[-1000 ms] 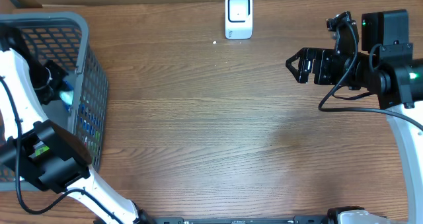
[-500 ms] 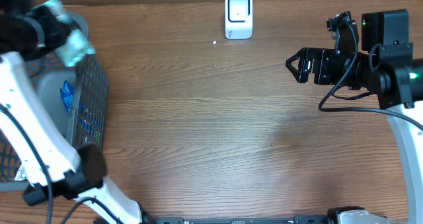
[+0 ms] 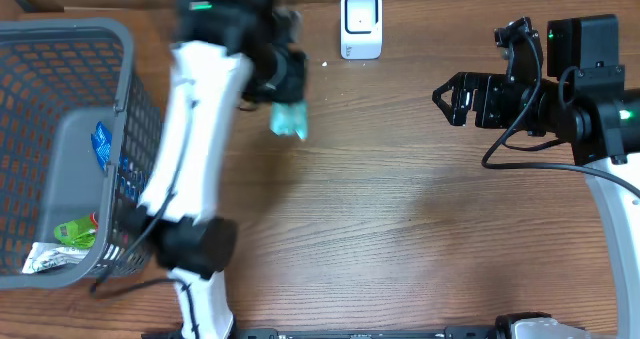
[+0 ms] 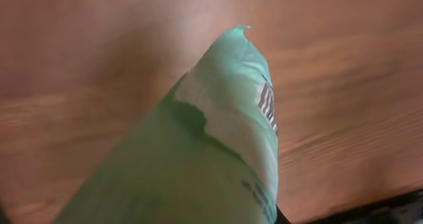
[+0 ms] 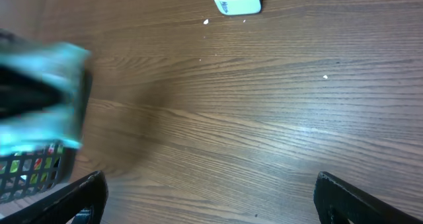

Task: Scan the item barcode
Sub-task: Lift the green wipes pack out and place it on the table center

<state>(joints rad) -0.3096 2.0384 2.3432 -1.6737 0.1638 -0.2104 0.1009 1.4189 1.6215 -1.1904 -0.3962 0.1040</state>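
above the table (image 3: 400,229), just left of the scanner (image 3: 361,24), the left gripper (image 3: 280,87) now hangs clamped on a mint-green packet (image 3: 290,120); half a second ago it was over the basket (image 3: 70,27) rim; the packet's barcode (image 4: 266,102) shows in the left wrist view; the right gripper (image 3: 447,97) has not moved, jaws spread wide, holding nothing

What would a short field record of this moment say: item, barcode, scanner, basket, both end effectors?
item: green packet, held over the table, left of the scanner in the overhead view
barcode: visible on the packet's edge in the left wrist view
scanner: white, at the table's far edge
basket: grey, far left, other packets inside
left end effector: shut on the green packet
right end effector: open, empty, at the right
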